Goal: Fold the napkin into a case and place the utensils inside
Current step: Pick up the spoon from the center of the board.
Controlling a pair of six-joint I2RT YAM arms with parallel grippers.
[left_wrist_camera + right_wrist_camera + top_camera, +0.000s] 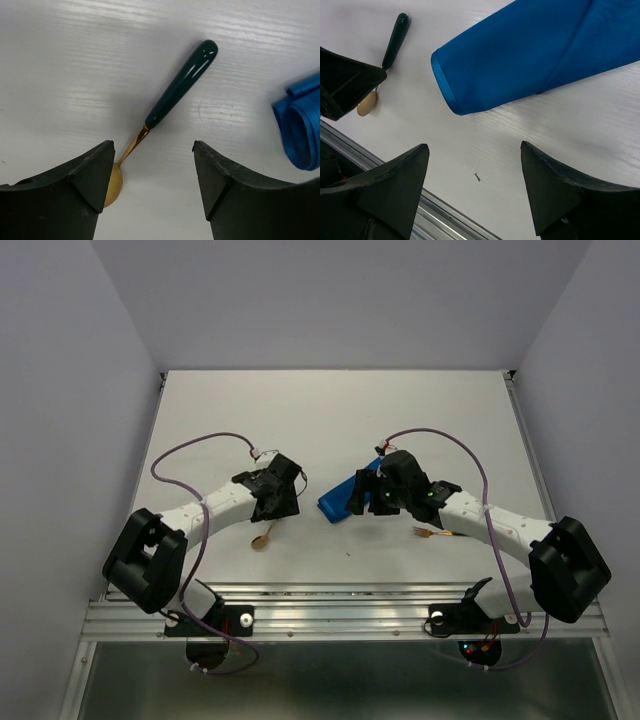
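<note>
The napkin [338, 502] lies folded into a narrow blue case in the middle of the table; its rounded end shows in the right wrist view [530, 50] and an edge in the left wrist view [300, 130]. The spoon [182, 82] lies flat with its dark green handle pointing away, its gold bowl half hidden behind my left finger. From above, the spoon [262, 538] sits left of the case. The fork [432, 533] lies by the right arm. My left gripper [153, 145] hangs open over the spoon's neck. My right gripper [474, 145] is open above bare table, near the case's end.
The metal rail [355, 145] of the table's near edge runs well clear of my right gripper. My left gripper's black body [342, 85] shows beside the spoon [395, 35] in the right wrist view. Grey walls enclose the table [330, 410] on three sides.
</note>
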